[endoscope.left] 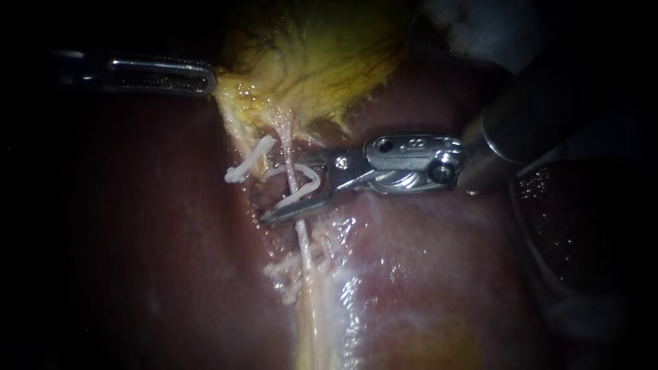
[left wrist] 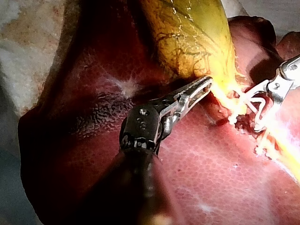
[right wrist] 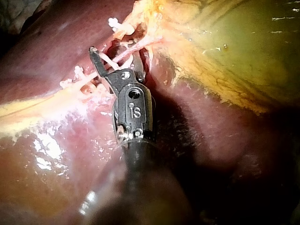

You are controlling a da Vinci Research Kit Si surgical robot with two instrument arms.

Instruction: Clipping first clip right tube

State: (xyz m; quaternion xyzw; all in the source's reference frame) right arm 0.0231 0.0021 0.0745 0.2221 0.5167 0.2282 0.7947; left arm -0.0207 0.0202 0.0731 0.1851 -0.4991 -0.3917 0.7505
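Note:
My right instrument comes in from the upper right, its jaws spread around a thin pale tube that runs down from the yellow gallbladder. A white clip, still spread in a V, sits between the jaws and straddles the tube. In the right wrist view the right instrument has the pink tube crossing between its jaws. My left instrument comes in from the left, shut on the gallbladder's edge. The left wrist view shows the left instrument there, where the gallbladder narrows.
Another white clip lies just left of the tube. More white clips sit lower on the left tube. Dark red liver surrounds the site, and white gauze shows at the upper right.

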